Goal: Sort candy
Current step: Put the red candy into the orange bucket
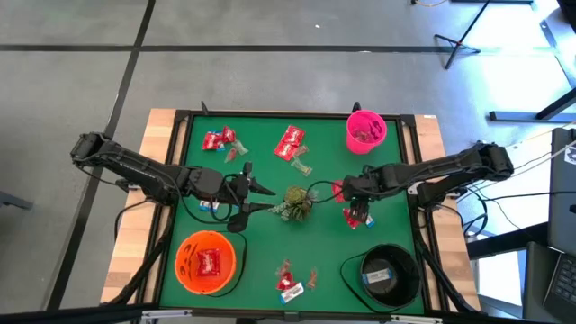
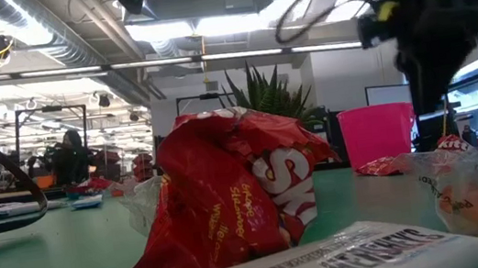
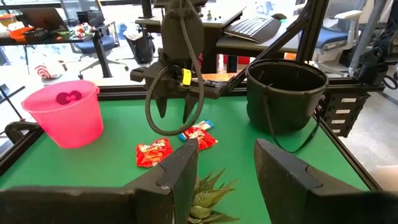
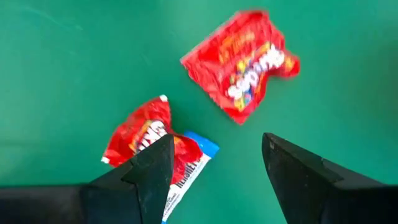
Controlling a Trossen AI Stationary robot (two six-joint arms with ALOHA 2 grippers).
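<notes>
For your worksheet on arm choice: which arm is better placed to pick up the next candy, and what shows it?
The right. Its gripper hangs open directly over a red packet and a red and white-and-blue pair on the green mat. The left gripper, also open, points at the leafy sprig, not candy.

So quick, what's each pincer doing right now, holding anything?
Left pincer: open, holding nothing, beside the green sprig.
Right pincer: open, holding nothing, above red candy packets.
</notes>
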